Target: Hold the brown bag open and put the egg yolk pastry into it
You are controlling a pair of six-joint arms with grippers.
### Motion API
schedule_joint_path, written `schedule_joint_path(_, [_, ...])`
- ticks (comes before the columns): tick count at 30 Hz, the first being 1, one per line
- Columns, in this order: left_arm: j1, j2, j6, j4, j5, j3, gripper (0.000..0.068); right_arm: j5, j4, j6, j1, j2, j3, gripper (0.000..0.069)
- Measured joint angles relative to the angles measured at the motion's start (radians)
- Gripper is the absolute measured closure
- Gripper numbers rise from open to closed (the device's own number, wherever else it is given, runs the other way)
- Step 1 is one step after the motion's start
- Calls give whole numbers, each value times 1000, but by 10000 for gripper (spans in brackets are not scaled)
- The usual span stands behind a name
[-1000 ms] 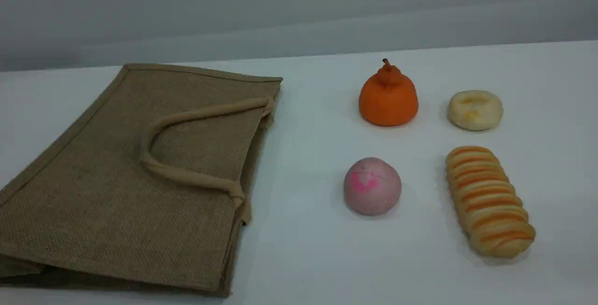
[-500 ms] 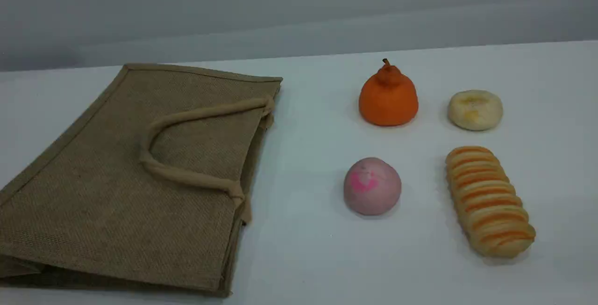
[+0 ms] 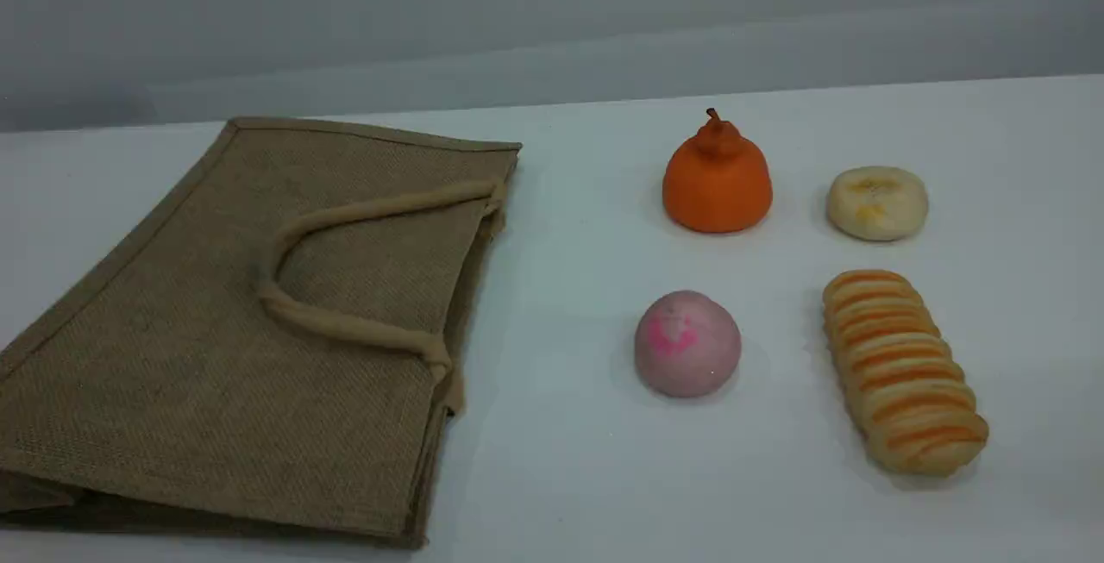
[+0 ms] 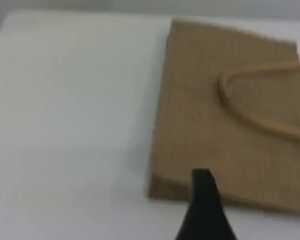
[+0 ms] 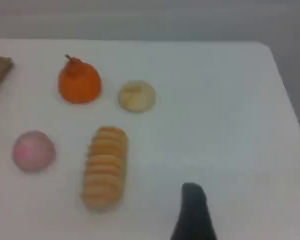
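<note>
The brown bag [image 3: 198, 347] lies flat and closed on the left of the white table, its beige handle [image 3: 345, 326] resting on top. The egg yolk pastry [image 3: 877, 203] sits at the far right of the table, apart from the bag. No arm shows in the scene view. In the left wrist view one dark fingertip [image 4: 204, 200] hovers above the table just outside an edge of the bag [image 4: 215, 125]. The right wrist view shows a dark fingertip [image 5: 192, 210] high above bare table, with the pastry [image 5: 136, 95] well ahead of it. Neither gripper holds anything.
An orange pear-shaped item [image 3: 717, 179] stands left of the pastry. A pink-marked ball [image 3: 687, 343] and a long orange-striped loaf [image 3: 901, 369] lie nearer the front. The table's right edge [image 5: 285, 90] shows in the right wrist view.
</note>
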State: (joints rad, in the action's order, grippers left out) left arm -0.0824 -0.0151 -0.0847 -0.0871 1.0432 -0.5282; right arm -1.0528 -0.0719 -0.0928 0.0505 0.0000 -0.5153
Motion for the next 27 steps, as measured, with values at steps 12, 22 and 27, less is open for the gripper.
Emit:
schedule_joint_path(12, [0,-422,-6,7,-201,-170,241,320,328,196,0,317,-23,235])
schedule_joint_path(22, [0,-884,-94,4,-419,-198,241,542,727,506,0,713,-23,235])
schedule_joint_path(27, [0,-1121,-113,9,-487,-265,241,633,920,684,0,876,-23,235])
